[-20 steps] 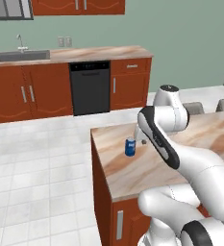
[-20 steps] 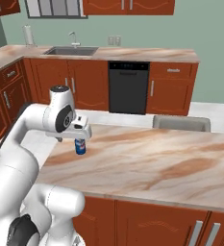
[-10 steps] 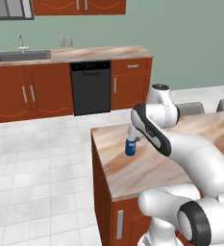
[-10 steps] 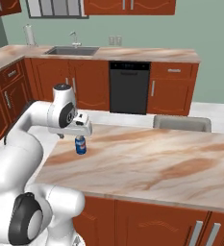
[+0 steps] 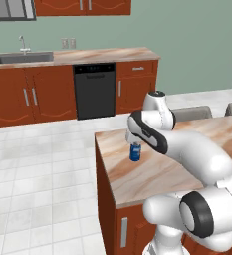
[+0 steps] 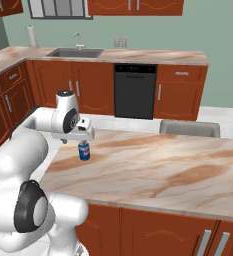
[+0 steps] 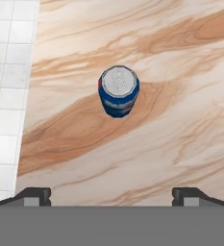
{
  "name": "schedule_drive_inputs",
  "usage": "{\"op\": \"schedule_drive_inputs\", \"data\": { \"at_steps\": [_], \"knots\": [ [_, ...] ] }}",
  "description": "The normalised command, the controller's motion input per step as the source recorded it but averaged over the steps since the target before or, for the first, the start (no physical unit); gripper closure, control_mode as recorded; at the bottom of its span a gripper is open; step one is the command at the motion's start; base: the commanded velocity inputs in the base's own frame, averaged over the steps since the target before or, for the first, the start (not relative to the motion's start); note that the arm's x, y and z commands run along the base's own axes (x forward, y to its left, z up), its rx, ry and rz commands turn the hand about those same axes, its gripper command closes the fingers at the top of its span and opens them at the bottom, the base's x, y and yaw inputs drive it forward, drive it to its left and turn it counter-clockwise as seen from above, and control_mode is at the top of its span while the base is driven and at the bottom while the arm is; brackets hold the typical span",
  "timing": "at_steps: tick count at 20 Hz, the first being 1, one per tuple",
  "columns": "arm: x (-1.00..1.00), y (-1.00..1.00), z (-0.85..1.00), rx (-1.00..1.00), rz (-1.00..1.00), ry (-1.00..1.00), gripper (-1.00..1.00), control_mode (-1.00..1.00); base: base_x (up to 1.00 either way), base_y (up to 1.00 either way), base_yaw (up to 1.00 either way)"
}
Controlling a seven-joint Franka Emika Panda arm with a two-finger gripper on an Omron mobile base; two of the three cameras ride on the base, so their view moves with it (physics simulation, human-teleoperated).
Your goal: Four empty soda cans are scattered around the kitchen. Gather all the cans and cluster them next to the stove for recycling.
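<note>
On the beige marbled island countertop (image 5: 152,174) in your left base view, a small blue cylindrical soda can with a silver top (image 5: 135,152) is standing upright directly under the gripper (image 5: 136,143). Your right base view is showing the same can (image 6: 84,151) near the island's left edge, just below the hand (image 6: 84,137). In the hand view you are looking down on the can (image 7: 118,92), untouched, with both fingertips (image 7: 34,195) spread wide apart.

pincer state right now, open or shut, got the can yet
Pincer: open, holding nothing; it hangs above the upright blue can on the island counter, not touching it.
</note>
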Motion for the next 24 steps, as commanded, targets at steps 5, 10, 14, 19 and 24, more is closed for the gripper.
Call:
{"op": "schedule_drive_inputs", "data": {
  "at_steps": [5,10,14,19,24],
  "knots": [
    [0.29,0.0,-0.11,0.0,0.0,0.0,-1.0,-1.0,0.0,0.0,0.0],
    [0.26,0.0,-0.12,0.0,0.0,0.01,-1.0,-1.0,0.0,0.0,0.0],
    [0.31,0.0,-0.12,0.0,0.0,0.02,-1.0,-1.0,0.0,0.0,0.0],
    [0.26,0.0,-0.14,0.0,0.0,0.04,-1.0,-1.0,0.0,0.0,0.0],
    [0.21,0.0,-0.15,0.0,0.0,0.03,-1.0,-1.0,0.0,0.0,0.0]
  ]
}}
